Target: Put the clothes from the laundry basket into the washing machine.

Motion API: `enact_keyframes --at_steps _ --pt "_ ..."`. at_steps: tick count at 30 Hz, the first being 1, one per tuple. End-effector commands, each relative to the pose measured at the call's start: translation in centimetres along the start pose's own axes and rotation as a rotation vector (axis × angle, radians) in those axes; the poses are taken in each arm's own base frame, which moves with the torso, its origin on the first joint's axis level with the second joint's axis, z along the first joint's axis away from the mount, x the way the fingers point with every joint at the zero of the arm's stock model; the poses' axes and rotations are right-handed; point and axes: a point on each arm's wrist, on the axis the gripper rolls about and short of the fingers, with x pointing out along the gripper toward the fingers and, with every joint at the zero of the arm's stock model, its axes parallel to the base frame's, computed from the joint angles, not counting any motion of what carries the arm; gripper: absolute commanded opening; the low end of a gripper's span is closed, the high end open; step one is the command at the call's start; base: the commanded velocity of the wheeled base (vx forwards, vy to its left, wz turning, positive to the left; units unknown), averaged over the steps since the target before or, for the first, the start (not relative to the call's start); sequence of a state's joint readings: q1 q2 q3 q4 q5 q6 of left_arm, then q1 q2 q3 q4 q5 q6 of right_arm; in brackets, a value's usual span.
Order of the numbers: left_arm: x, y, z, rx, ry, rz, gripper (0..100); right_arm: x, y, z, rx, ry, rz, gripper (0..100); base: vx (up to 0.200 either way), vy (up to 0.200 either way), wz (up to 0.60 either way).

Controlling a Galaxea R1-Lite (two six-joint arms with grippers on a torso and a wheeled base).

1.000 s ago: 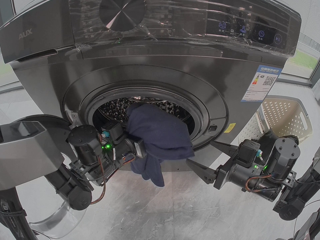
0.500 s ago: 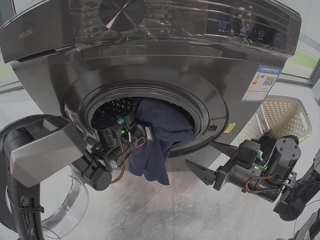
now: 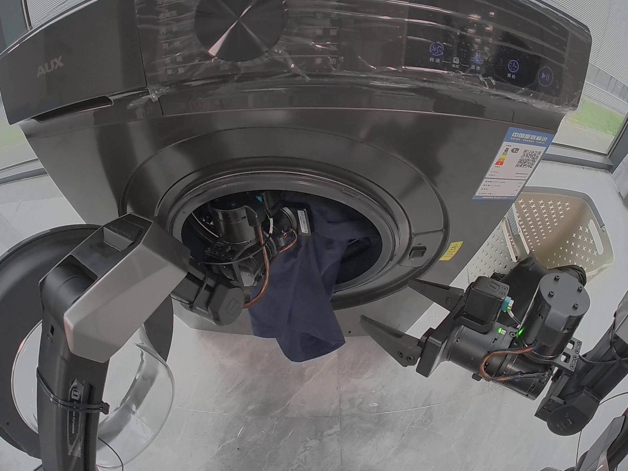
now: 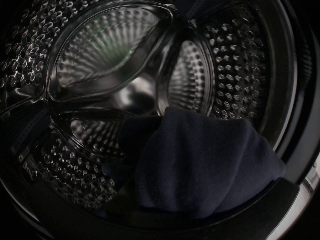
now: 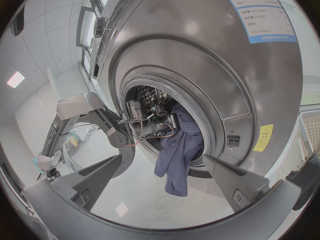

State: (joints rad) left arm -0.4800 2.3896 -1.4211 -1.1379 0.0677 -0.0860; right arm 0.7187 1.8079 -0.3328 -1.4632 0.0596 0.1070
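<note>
Dark blue cloth (image 3: 297,296) is laid over the rim of the washing machine (image 3: 392,139), half in the drum (image 4: 100,50), half hung outside. Left gripper (image 3: 297,220) is inside w/ it; grip can't be told. Right gripper (image 3: 387,300) is spread wide, empty. If dropped, cloth could be dragged out by the hung half.

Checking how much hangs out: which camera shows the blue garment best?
Head view: the blue garment drapes over the washing machine rim, tail outside. Right wrist shows that from farther; left wrist, only the part inside.
</note>
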Motion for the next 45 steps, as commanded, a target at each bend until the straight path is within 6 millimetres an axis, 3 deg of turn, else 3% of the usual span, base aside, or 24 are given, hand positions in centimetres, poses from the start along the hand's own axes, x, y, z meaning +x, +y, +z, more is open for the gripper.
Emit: enact_keyframes --at_steps 1,6,7,12,19,27,34,35,45 --pt "2.3 1.8 -0.7 -0.016 -0.021 0.062 0 0.1 0.0 -0.1 0.001 0.004 0.002 100 0.000 0.000 0.00" --pt "2.8 2.2 0.2 -0.070 -0.025 0.098 0 0.1 0.0 -0.2 0.001 0.007 0.002 100 0.000 0.000 0.00" --pt "2.7 2.2 0.1 -0.077 -0.017 0.099 100 0.1 0.0 -0.2 0.001 0.005 0.002 100 0.000 0.000 0.00" --pt "2.0 1.5 0.7 -0.124 0.017 0.092 100 0.2 0.0 -0.1 0.001 0.004 0.002 100 0.000 0.000 0.00" --pt "-2.3 -0.8 1.2 -0.159 0.316 -0.005 100 0.2 0.0 -0.1 0.000 -0.001 0.003 100 0.000 0.000 0.00" --pt "-4.3 -1.5 -1.3 -0.117 0.506 -0.035 100 0.3 0.0 0.0 0.000 -0.002 0.003 100 0.000 0.000 0.00" --pt "-3.9 -0.7 -4.0 -0.086 0.556 -0.014 100 0.3 0.1 0.0 0.000 -0.004 0.006 100 0.000 0.000 0.00" --pt "-3.8 -0.7 -4.2 -0.085 0.560 -0.014 0 0.3 0.1 -0.1 0.000 -0.005 0.006 100 0.000 0.000 0.00" --pt "-3.4 -0.6 -5.8 -0.077 0.576 -0.017 0 0.3 0.1 0.0 0.001 -0.011 0.005 100 0.000 0.000 0.00"
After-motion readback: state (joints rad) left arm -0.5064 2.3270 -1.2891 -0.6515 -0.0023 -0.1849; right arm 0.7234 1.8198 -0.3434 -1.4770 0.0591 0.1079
